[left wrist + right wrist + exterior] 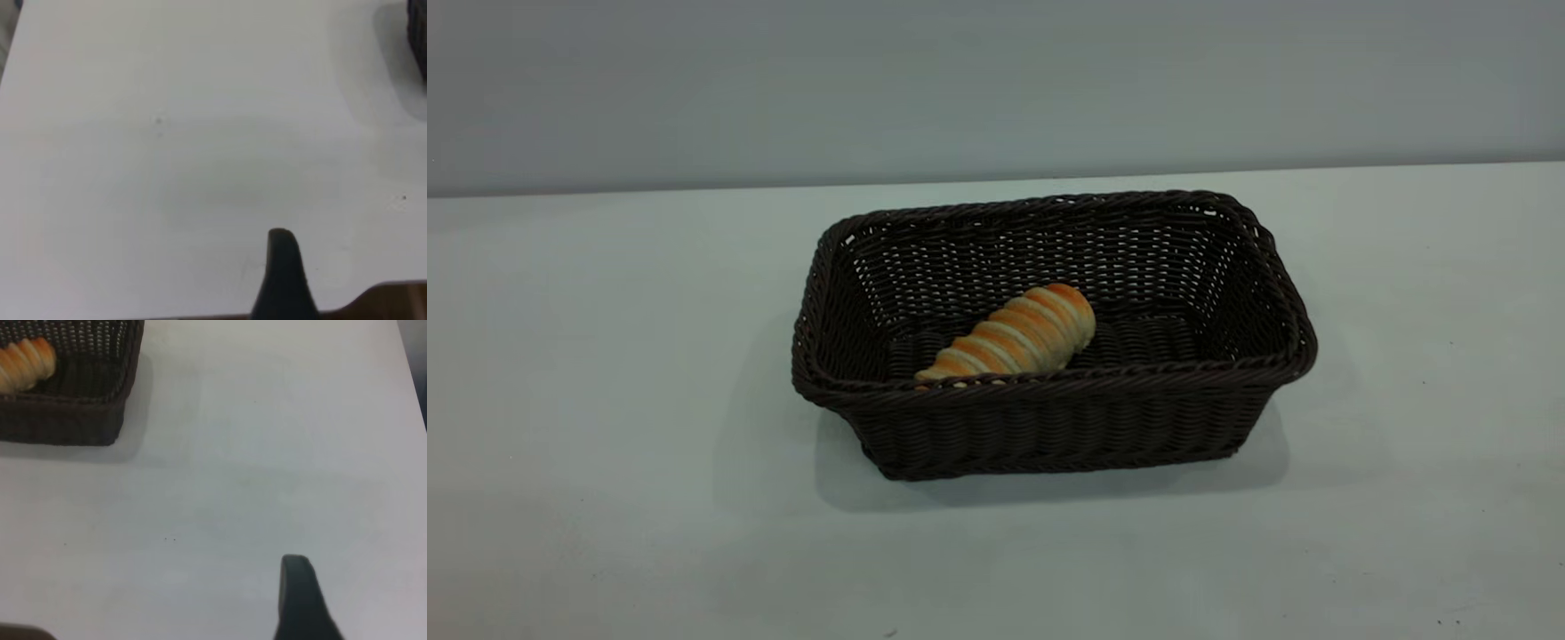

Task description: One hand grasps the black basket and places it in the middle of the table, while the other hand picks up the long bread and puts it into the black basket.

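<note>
The black basket (1049, 427) stands upright in the middle of the table (605, 400). The long bread (1018, 338) lies inside it on the bottom, slanted, its narrow end against the near wall. No arm shows in the exterior view. In the right wrist view the basket's corner (67, 420) with the bread (27, 363) lies well away from my right gripper (160, 600), which is open and empty over bare table. My left gripper (213, 300) is open and empty, with one finger (283, 267) showing. A sliver of the basket (419, 33) sits far off.
A plain grey wall (996, 89) rises behind the table's far edge. In the left wrist view the table's edge, with a brown surface (393, 300) beyond it, lies close to the gripper. A few tiny dark specks dot the tabletop.
</note>
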`<state>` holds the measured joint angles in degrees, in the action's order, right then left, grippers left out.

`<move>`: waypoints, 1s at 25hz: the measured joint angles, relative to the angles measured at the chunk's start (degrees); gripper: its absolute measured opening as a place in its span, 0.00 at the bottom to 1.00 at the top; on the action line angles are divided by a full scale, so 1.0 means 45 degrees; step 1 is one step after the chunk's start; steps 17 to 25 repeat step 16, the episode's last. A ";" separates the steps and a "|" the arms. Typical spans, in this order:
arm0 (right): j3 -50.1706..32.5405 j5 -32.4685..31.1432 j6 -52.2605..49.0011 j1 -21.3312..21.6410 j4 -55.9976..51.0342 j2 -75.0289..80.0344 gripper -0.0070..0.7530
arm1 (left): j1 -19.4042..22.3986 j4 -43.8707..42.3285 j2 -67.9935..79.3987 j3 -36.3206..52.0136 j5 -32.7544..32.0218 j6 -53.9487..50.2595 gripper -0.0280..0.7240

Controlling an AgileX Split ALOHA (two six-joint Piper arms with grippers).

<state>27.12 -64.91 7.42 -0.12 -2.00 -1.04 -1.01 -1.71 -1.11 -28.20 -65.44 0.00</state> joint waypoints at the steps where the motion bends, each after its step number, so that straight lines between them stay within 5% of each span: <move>1: 0.0000 0.0000 0.0000 0.0000 0.0000 0.0000 0.61 | -0.0061 0.0000 -0.0016 0.0000 0.0013 0.0000 0.81; 25: -0.0009 0.0000 0.0000 0.0000 0.0000 0.0000 0.61 | -0.0094 0.0000 -0.0033 0.0000 0.0001 0.0000 0.81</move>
